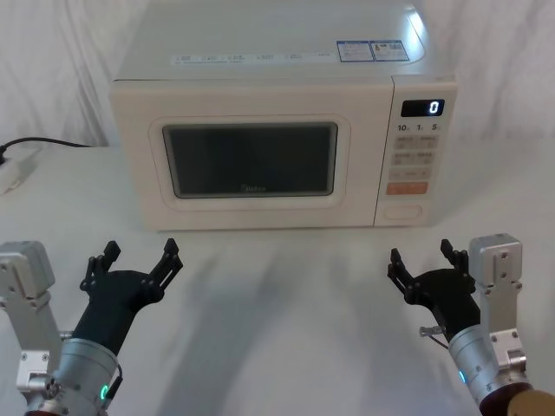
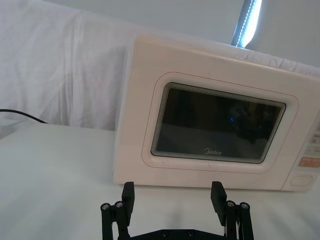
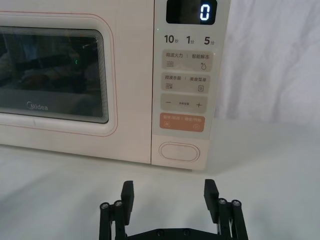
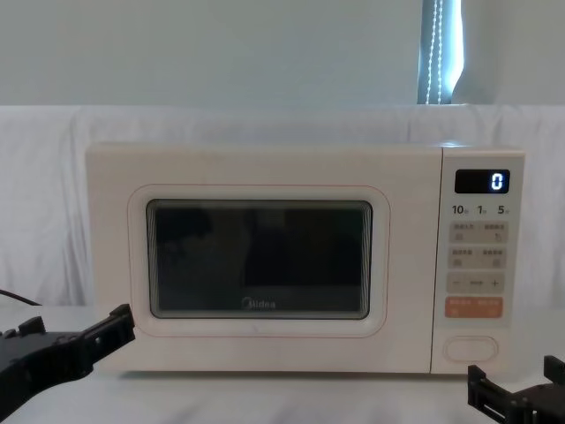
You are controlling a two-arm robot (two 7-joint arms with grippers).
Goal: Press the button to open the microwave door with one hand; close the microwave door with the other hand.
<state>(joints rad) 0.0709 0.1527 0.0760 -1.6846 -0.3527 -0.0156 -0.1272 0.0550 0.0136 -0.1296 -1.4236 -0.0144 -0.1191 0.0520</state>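
We see the door (image 1: 251, 156) shut flush, facing us, its long axis running left to right; the window hides the inside. The button (image 3: 179, 151) lies lengthwise at the bottom of the panel (image 1: 416, 156), under the orange key (image 3: 183, 122). Our left gripper (image 1: 134, 269) and right gripper (image 1: 425, 260) hover before the microwave, both spread wide and holding nothing.
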